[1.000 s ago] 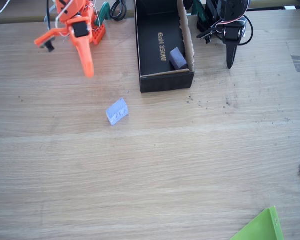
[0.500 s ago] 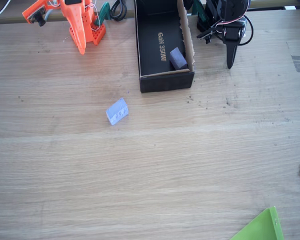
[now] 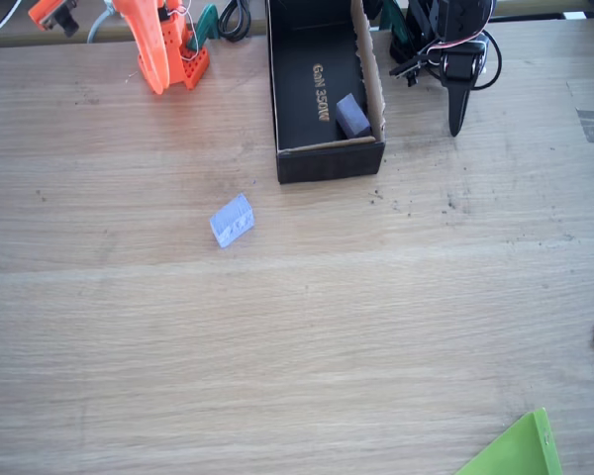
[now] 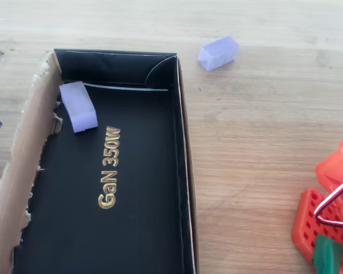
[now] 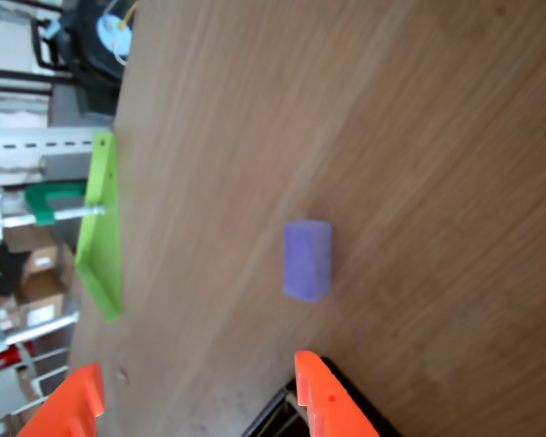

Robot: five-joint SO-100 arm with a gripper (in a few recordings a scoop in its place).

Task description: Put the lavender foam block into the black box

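Wooden table point(image 3: 376, 327), lavender foam block point(image 3: 232, 220) outside black box point(image 3: 329, 158), pincer point(image 5: 200, 401) open

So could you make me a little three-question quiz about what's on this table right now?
1. True or false: the lavender foam block lies on the bare table, outside the black box.
2. What already sits inside the box? A) a greyer purple block B) a green plate C) nothing
3. Fill in: the orange tool's jaws stand ____, holding nothing.

Key: 1 true; 2 A; 3 open.
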